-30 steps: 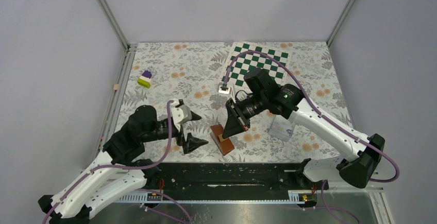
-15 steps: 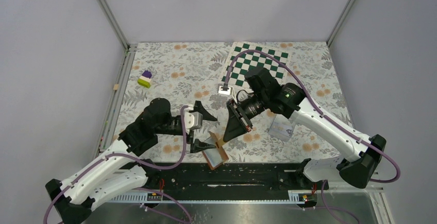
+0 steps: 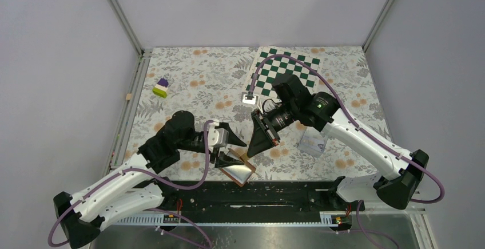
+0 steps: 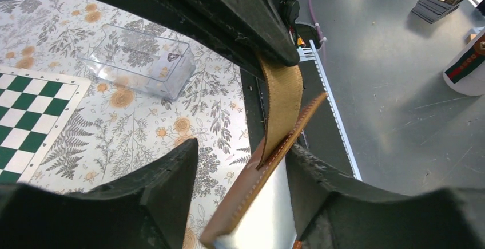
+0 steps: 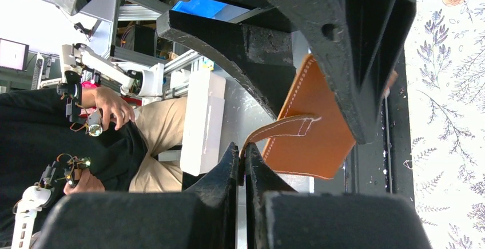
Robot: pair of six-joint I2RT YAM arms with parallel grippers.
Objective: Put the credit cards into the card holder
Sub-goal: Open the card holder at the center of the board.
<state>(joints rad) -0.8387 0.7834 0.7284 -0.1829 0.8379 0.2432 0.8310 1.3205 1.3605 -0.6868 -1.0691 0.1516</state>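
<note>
Wallet hangs tilted in the air well above the worktop's front edge, right hand pressed together pinching its tab, left hand spread astride it; an off-centre clamp could yank the tab free.

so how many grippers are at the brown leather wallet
2. The right gripper is shut on the strap of the brown leather wallet; the left gripper straddles the wallet's body, jaws open, not visibly clamped.
</note>
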